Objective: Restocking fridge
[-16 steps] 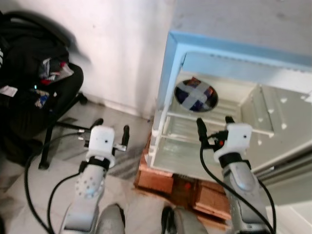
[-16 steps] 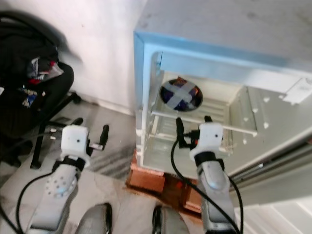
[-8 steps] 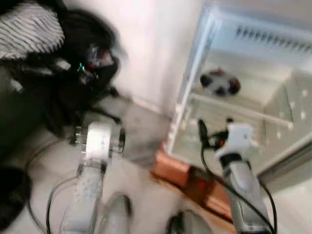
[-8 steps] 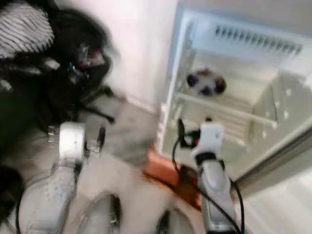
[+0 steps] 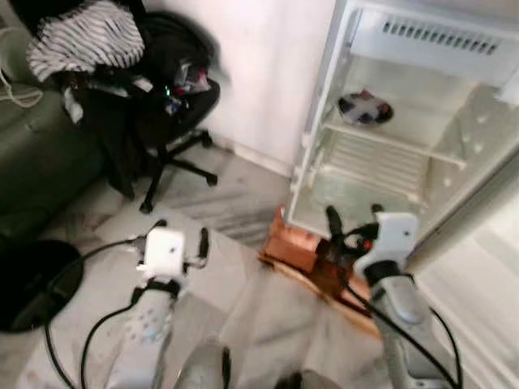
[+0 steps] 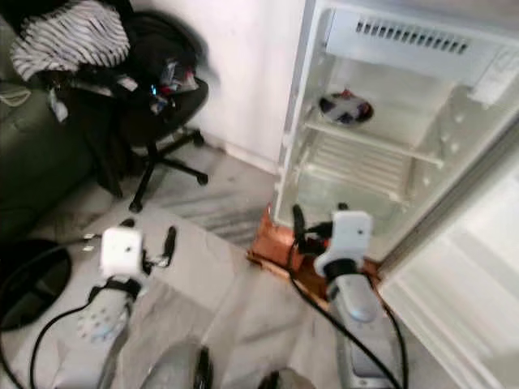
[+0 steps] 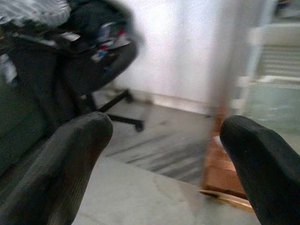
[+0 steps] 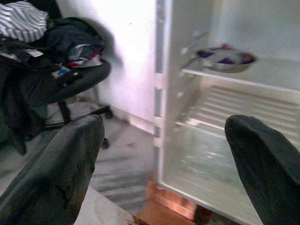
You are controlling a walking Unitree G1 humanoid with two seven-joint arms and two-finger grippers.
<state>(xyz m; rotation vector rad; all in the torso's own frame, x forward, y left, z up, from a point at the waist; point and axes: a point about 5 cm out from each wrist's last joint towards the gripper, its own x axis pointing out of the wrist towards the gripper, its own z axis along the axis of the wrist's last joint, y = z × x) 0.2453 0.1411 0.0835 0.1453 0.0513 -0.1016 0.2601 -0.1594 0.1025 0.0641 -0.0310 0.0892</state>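
Head views, upper right of frame: fridge [image 5: 422,97], door open, standing on a wooden base [image 5: 304,255]. One bowl [image 5: 365,108] with colourful packets in it lies on the upper shelf [image 5: 389,138], toward its left end; below it a wire rack and a clear drawer.
Upper left of frame: black office chair [image 5: 166,105] heaped with dark clothes and small items; a striped cloth [image 5: 85,36] draped over the pile.
Left edge: dark green sofa [image 5: 36,162]; a round black object [image 5: 36,284] on the floor below it.
Lower left: left gripper [image 5: 180,235], fingers spread, empty, held over the pale marble floor [image 5: 235,211].
Lower right: right gripper [image 5: 353,217], fingers spread, empty, in front of the fridge's lower compartment, just above the wooden base.

Left wrist view, blurred: two black fingers [image 7: 56,164] wide apart, nothing between them; chair at upper left of frame, white wall at centre, fridge edge and wooden base at right.

Right wrist view: two black fingers [image 8: 56,168] wide apart, nothing between them; fridge interior at right of frame with the bowl [image 8: 225,55] on the upper shelf; chair at upper left of frame.
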